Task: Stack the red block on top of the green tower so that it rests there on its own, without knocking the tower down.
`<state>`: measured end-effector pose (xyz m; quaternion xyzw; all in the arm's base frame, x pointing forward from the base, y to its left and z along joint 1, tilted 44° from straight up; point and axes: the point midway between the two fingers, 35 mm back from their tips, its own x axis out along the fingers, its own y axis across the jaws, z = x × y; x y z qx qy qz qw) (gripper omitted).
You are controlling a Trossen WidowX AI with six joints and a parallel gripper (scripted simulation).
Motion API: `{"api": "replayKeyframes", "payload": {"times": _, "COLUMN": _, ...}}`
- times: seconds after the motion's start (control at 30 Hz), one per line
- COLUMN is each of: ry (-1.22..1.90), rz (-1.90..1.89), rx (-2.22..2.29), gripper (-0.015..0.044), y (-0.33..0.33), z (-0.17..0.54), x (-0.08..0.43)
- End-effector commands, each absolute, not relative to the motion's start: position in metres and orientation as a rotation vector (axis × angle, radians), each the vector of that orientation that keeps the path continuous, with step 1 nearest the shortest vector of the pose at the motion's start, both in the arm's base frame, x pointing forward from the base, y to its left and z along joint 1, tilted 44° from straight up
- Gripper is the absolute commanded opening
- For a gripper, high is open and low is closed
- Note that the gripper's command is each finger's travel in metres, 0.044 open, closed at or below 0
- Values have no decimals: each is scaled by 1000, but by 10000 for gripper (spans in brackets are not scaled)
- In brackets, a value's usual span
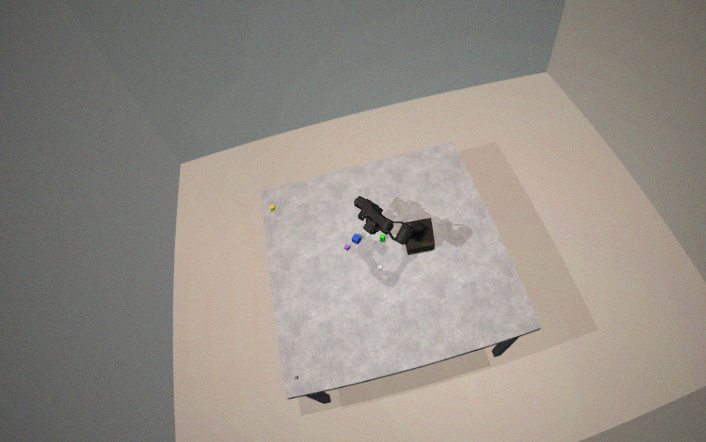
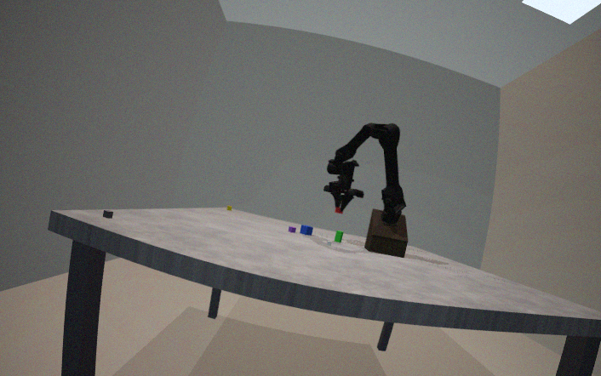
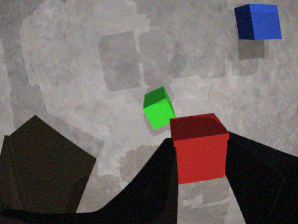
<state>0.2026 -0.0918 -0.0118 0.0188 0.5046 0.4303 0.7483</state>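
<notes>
One half of the task looks done, I judge: above the grey counter (image 2: pixel 248 247) the arm carries the red block (image 2: pixel 339 210) high in the air, and what is left is to bring it over the green tower (image 2: pixel 339 236), lower it and release it gently. The end effector (image 3: pixel 200 156) is closed only to a narrow gap, its fingers pressing the two sides of the red block, which in the wrist view hangs just beside the tower top and not yet centred over it.

Red block (image 3: pixel 200 152), green tower (image 3: pixel 158 110), mottled grey table (image 2: pixel 186 247)
</notes>
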Motion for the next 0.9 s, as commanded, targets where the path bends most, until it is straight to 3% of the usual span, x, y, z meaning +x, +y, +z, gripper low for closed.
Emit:
{"api": "replayKeyframes", "payload": {"times": 0.0, "ry": 1090, "rz": 962, "rx": 45, "gripper": 0, "y": -89, "z": -20, "x": 184}}
{"api": "replayKeyframes", "payload": {"times": 0.87, "ry": 1082, "rz": 966, "rx": 48, "gripper": 0, "y": -36, "z": -67, "x": 191}}
